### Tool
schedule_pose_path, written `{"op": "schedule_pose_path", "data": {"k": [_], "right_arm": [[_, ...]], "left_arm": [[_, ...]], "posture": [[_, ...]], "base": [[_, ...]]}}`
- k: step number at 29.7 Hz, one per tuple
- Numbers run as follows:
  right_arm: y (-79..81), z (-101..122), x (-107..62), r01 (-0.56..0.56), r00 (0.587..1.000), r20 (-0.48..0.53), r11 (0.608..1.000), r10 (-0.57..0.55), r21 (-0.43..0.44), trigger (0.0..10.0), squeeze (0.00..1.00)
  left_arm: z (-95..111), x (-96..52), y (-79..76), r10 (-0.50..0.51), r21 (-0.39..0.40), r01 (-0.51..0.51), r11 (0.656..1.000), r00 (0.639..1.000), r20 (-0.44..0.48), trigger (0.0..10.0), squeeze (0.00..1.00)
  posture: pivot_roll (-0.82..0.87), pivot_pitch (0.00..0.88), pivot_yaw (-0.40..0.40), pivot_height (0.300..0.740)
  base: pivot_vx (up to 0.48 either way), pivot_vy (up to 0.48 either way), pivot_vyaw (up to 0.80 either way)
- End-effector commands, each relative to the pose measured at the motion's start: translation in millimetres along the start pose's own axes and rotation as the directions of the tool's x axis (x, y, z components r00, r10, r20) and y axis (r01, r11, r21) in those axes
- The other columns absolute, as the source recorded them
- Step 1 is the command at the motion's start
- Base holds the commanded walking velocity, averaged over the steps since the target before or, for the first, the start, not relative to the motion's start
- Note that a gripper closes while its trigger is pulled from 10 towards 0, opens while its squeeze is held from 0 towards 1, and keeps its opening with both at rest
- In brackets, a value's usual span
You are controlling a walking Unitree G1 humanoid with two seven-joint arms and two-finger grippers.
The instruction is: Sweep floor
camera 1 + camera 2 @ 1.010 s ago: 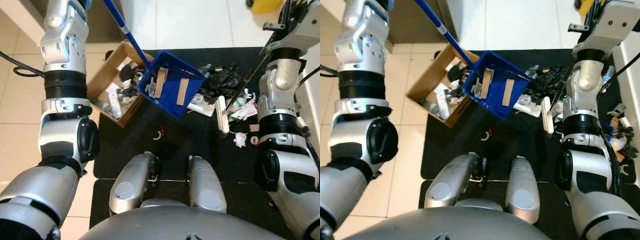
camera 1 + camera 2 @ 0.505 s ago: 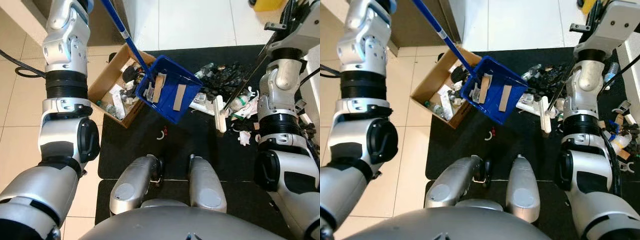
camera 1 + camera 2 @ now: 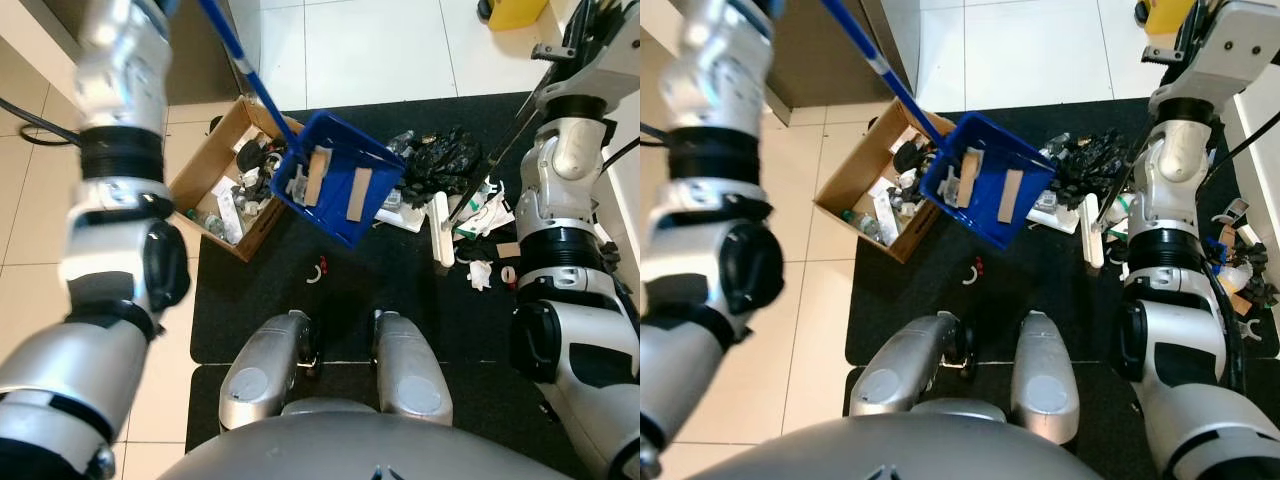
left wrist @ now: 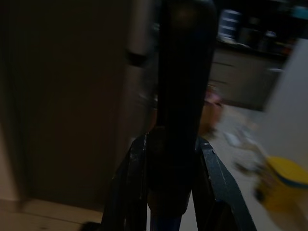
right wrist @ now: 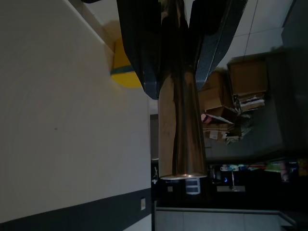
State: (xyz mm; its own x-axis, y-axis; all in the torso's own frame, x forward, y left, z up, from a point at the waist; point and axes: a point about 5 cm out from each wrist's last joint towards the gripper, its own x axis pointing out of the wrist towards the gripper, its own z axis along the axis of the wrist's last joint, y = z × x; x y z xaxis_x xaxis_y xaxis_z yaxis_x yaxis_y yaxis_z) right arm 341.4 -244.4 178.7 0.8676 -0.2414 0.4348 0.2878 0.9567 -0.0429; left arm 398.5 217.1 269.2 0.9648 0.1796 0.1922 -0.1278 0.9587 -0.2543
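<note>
Left eye view shows the blue dustpan (image 3: pixel 338 180) held above the black mat (image 3: pixel 300 300), tilted toward the cardboard box (image 3: pixel 225 180), with two strips of cardboard lying in it. Its blue handle (image 3: pixel 245 70) runs up and away to the left arm. In the left wrist view the left gripper (image 4: pixel 173 159) has its fingers clamped on a dark shaft (surely that handle). In the right wrist view the right gripper (image 5: pixel 180 53) is closed round a shiny metal broom pole (image 5: pixel 180 125); in the eye views the pole (image 3: pixel 495 165) slants down to a white broom head (image 3: pixel 441 228) resting on the mat beside a litter pile (image 3: pixel 455 175) of dark and white scraps.

The step in hand looks like emptying the pan into the box. To do it well, the pan's open lip should be brought fully over the box before tipping further, since it now hangs partly over the mat and the strips could slide out short. A slow tilt would suit, with the broom kept parked. A small red-and-white scrap (image 3: pixel 320 268) near the feet remains to be swept.
</note>
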Motion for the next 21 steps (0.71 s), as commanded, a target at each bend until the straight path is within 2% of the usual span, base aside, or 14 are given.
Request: {"op": "schedule_pose_path", "data": {"k": [1,4,8,10,12,15,21], "right_arm": [[4.4,6,0.4,-0.033,0.998,0.046,0.999,0.033,-0.002,10.0,0.0],[12.7,8,2.2,-0.096,0.994,0.056,0.995,0.095,0.007,10.0,0.0],[24.2,11,5.7,-0.167,0.984,0.068,0.986,0.165,0.023,10.0,0.0],[37.9,14,7.9,-0.23,0.97,0.088,0.973,0.227,0.026,10.0,0.0],[40.3,15,8.0,-0.241,0.967,0.093,0.97,0.238,0.03,10.0,0.0],[60.4,25,6.8,-0.348,0.927,0.162,0.936,0.337,0.048,10.0,0.0],[76.4,38,9.5,-0.398,0.898,0.232,0.915,0.373,0.068,10.0,0.0]], "left_arm": [[14,2.8,15.0,0.064,0.018,-0.065,0.998,0.996,0.059,10.0,0.0],[18,3.7,32.9,0.146,0.029,-0.148,0.989,0.987,0.065,10.0,0.0],[26,2.8,48.5,0.203,0.049,-0.208,0.977,0.975,0.092,10.0,0.0],[32,2.4,58.9,0.229,0.075,-0.239,0.968,0.966,0.119,10.0,0.0],[33,3.2,60.7,0.233,0.076,-0.244,0.967,0.964,0.124,10.0,0.0],[46,4.3,70.6,0.251,0.097,-0.269,0.958,0.954,0.166,10.0,0.0],[66,5.6,79.5,0.262,0.158,-0.303,0.94,0.935,0.238,10.0,0.0]], "posture": [[0.1,0.054,0.117,0.74],[0.1,0.058,0.11,0.74],[0.11,0.062,0.101,0.74],[0.13,0.071,0.087,0.74],[0.13,0.071,0.087,0.74],[0.16,0.082,0.076,0.74],[0.21,0.097,0.054,0.74]], "base": [[0.0,0.0,0.0],[0.0,0.0,0.0],[0.0,0.0,0.0],[0.0,0.0,0.0],[0.0,0.0,0.0],[0.0,0.0,0.0],[0.0,0.0,0.0]]}}
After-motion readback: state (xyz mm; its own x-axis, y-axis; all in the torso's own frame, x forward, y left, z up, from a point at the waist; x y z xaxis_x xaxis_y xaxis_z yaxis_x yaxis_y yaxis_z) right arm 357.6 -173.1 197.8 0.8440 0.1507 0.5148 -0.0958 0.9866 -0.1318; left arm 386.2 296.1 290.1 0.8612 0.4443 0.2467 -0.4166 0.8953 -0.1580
